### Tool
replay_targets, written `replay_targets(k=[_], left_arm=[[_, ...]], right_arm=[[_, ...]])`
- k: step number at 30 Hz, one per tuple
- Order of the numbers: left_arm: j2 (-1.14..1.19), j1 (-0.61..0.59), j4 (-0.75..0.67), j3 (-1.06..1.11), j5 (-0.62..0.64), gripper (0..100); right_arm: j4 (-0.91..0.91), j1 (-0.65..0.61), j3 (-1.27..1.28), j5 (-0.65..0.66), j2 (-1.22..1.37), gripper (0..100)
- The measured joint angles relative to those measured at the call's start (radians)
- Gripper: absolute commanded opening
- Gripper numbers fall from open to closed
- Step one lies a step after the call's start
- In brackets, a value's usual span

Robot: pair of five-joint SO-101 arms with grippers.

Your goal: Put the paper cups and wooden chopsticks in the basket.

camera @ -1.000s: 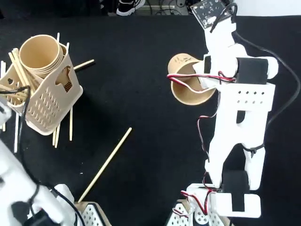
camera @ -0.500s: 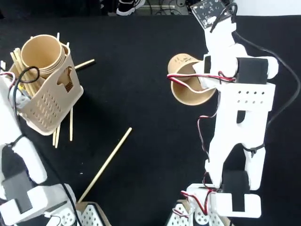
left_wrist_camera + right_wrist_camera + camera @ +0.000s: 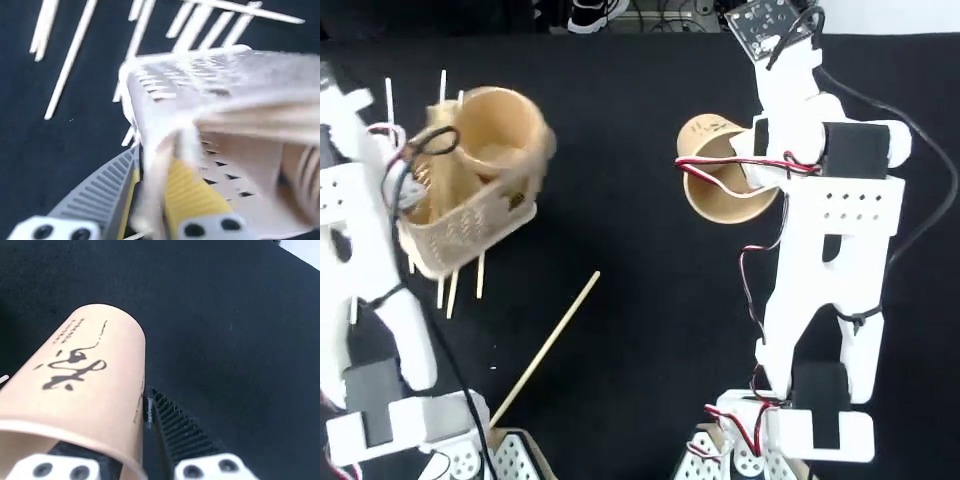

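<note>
High view: both hands are full

On the left, the left hand (image 3: 155,156) is clamped on the wall of the basket (image 3: 470,225). The basket tilts over the black table (image 3: 620,120) with stacked paper cups (image 3: 500,130) in it and loose wooden chopsticks (image 3: 67,65) lying underneath. A lone chopstick (image 3: 543,350) lies slantwise near the middle. On the right, the right hand (image 3: 145,410) pinches the rim of a single paper cup (image 3: 720,190), which is tipped on its side.

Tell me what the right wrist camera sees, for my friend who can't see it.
A tan paper cup with black writing lies sideways, held by the right gripper. Behind it is the black table.
</note>
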Motion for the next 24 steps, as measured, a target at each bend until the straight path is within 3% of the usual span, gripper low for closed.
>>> replay_targets(k=[9,14,24], left_arm=[[0.009,0.327,0.002,-0.135,0.041,3],[0.015,0.338,0.002,-0.147,0.077,3],[0.114,0.339,-0.041,-0.069,0.087,11]], right_arm=[[0.000,0.051,0.000,0.000,0.000,1.1],[0.000,0.054,-0.025,0.000,0.000,1.1],[0.083,0.023,-0.364,-0.118,-0.017,1.1]])
